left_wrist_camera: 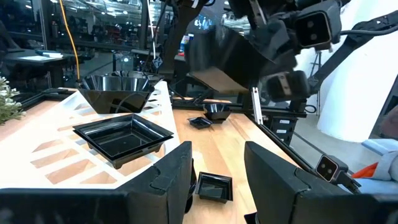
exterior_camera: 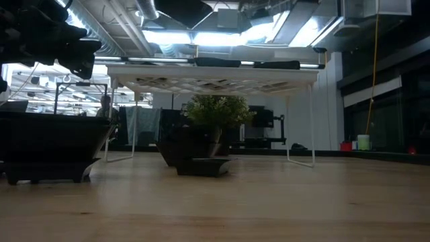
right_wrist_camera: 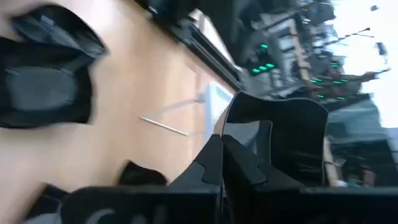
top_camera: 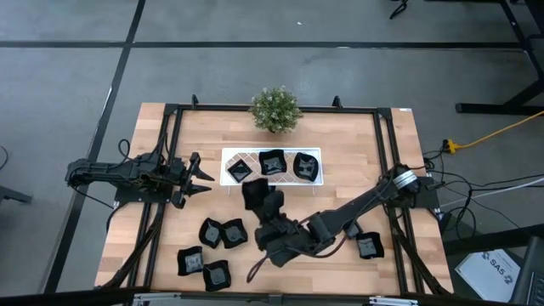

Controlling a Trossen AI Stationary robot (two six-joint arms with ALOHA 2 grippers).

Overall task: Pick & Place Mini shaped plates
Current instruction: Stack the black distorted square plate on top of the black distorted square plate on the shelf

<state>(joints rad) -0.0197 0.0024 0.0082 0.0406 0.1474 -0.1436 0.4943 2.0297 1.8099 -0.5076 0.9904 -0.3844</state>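
Status: task partly complete.

Placed: three plates sit side by side in the white tray [top_camera: 228,155], which lies at 12 o'clock of the bench [top_camera: 340,161] centre, just in front of the plant [top_camera: 274,109]. These are the left plate [top_camera: 240,169], the middle plate [top_camera: 272,161] and the right plate [top_camera: 306,166]. The left plate appears tilted and close to the tray's edge; whether it is fully seated cannot be told.

In transit: the right tool [top_camera: 270,214] is clenched on a carried plate [top_camera: 257,194], gripped by its rim. The right wrist view shows the plate [right_wrist_camera: 286,134] standing upright between the closed fingers. The carried plate hangs just at 6 o'clock of the tray, above the bench, not yet over a free slot.

Remaining: a cluster of four plates lies at 7 o'clock of the bench centre: two upper ones [top_camera: 212,231] [top_camera: 232,232] and two lower ones [top_camera: 190,260] [top_camera: 216,274]. Two plates lie at 4 o'clock, partly under the right arm. Further plates hidden beneath the arm cannot be ruled out.

The left tool [top_camera: 200,177] waits at 9 o'clock of the tray, released, its fingers [left_wrist_camera: 168,177] spread and empty.

Judgement: under half of the visible plates are placed; the tray looks nearly filled across its length.
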